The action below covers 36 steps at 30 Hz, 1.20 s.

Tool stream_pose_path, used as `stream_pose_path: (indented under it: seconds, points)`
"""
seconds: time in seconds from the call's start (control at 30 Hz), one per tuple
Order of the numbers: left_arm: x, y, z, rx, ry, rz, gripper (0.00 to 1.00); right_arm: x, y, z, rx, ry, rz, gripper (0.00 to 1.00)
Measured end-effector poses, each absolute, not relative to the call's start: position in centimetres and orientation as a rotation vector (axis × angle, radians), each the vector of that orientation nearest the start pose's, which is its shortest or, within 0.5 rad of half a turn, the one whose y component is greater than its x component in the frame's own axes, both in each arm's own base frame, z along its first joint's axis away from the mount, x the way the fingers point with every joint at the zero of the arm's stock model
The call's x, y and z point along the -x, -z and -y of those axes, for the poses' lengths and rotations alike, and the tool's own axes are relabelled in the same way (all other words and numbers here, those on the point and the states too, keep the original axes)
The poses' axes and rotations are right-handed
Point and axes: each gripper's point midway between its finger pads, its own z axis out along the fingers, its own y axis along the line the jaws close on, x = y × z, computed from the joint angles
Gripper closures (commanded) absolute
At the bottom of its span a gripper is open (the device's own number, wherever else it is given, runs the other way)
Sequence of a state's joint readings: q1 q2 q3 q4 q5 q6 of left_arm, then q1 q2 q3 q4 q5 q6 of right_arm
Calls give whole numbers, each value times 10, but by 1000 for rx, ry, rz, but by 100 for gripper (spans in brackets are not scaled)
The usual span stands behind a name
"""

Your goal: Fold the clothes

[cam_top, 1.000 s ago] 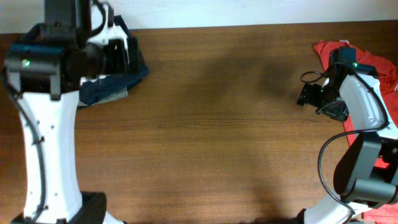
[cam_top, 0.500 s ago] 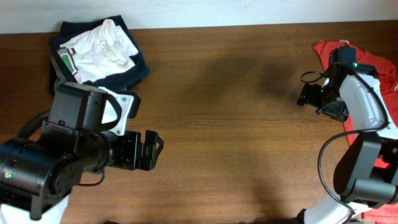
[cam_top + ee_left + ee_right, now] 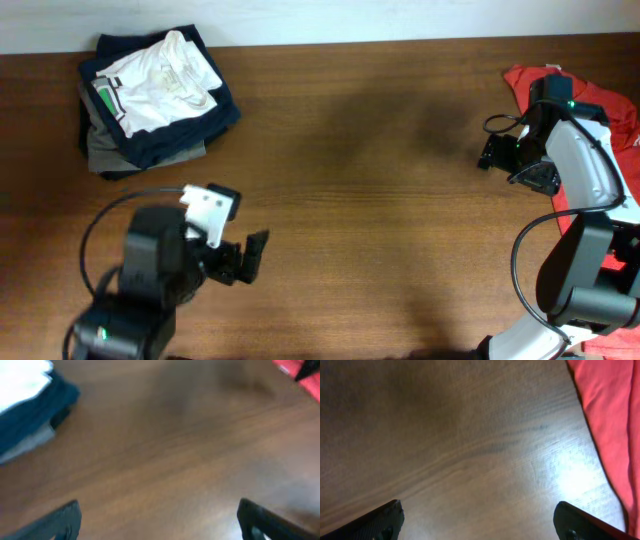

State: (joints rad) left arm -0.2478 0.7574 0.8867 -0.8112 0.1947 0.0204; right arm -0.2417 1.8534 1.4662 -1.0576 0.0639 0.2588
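Note:
The white T-shirt (image 3: 160,80) lies folded, green label showing, on top of a stack at the table's back left. A blurred edge of it shows in the left wrist view (image 3: 22,382). My left gripper (image 3: 250,258) is open and empty over bare wood at the front left, well away from the stack. Its fingers (image 3: 55,522) stand wide apart in the left wrist view. My right gripper (image 3: 510,162) is open and empty over bare wood, just left of the red-orange T-shirt (image 3: 600,100). Its fingers (image 3: 380,520) are wide apart.
Under the white shirt lie a dark navy garment (image 3: 190,135) and a grey one (image 3: 100,155). The red-orange T-shirt fills the right edge of the right wrist view (image 3: 610,420). The wooden table (image 3: 360,200) ends at a white wall behind.
My left arm has pulled away from the stack at the back left towards the front, uncovering the folded white shirt. My right arm has not moved.

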Motion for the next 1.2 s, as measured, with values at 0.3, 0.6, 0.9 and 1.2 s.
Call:
stream_pose_path:
  seconds: [0.3, 0.6, 0.9, 1.2]
  points:
    - [-242, -234, 38, -188, 157, -1743, 1, -360, -86, 100, -752, 95, -2920, 1]
    - [-242, -206, 17, -125, 62, -1513, 1, -360, -86, 100, -752, 95, -2920, 1]
    - [-246, -162, -1, -52, 9, -1634, 1, -360, -86, 100, -752, 95, -2919, 1]
    - [-246, -162, -2, -48, 4, -1633, 1, -360, -86, 100, -753, 95, -2919, 1]
